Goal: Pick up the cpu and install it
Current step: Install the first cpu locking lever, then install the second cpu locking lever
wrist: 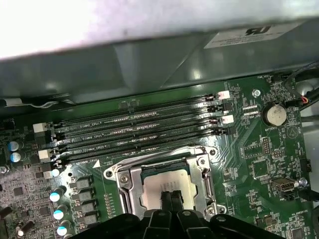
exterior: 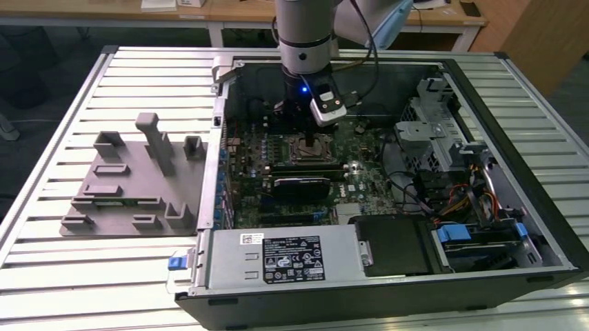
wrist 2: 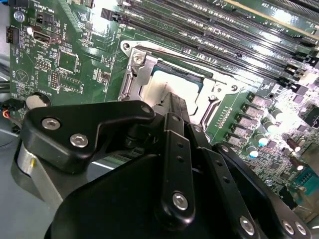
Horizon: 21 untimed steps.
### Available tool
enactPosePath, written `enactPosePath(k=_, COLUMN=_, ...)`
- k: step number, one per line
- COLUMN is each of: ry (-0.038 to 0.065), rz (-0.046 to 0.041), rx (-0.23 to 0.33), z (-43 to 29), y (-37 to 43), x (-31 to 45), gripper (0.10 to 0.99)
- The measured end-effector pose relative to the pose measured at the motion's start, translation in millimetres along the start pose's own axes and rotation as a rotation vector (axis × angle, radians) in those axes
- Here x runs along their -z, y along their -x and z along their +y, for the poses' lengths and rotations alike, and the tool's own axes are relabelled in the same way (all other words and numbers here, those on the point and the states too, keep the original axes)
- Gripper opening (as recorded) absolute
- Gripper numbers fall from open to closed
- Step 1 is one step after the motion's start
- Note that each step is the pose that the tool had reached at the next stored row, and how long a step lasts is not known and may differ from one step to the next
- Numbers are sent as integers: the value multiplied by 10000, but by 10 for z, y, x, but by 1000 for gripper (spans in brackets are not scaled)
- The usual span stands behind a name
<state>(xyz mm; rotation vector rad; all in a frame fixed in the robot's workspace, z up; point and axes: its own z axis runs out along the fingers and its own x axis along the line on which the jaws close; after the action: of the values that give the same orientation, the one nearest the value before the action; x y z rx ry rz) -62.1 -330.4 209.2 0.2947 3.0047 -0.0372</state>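
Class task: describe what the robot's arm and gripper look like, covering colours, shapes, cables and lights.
The arm is a silver-grey cylinder with a black band and a small blue light. Black cables run beside it, and a white-and-black box is mounted at the wrist. The gripper is matte black, built from bar-shaped links joined by silver screws.

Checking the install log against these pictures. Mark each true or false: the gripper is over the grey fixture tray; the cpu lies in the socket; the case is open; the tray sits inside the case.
1. The gripper is over the grey fixture tray: false, it is over the motherboard socket.
2. The cpu lies in the socket: true.
3. The computer case is open: true.
4. The tray sits inside the case: false, it sits beside it on the table.
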Motion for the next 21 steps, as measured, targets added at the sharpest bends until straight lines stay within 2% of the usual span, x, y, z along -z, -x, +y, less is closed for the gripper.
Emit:
enactPosePath(k=3, ry=-6, rz=0, rx=1, z=-1, y=1, x=13, gripper=106)
enactPosePath(k=13, ry=-5, rz=-1, rx=0, z=-3, y=24, x=192, gripper=106)
enactPosePath(k=21, ry=-4, rz=-1, rx=1, z=-3, y=26, x=204, gripper=106)
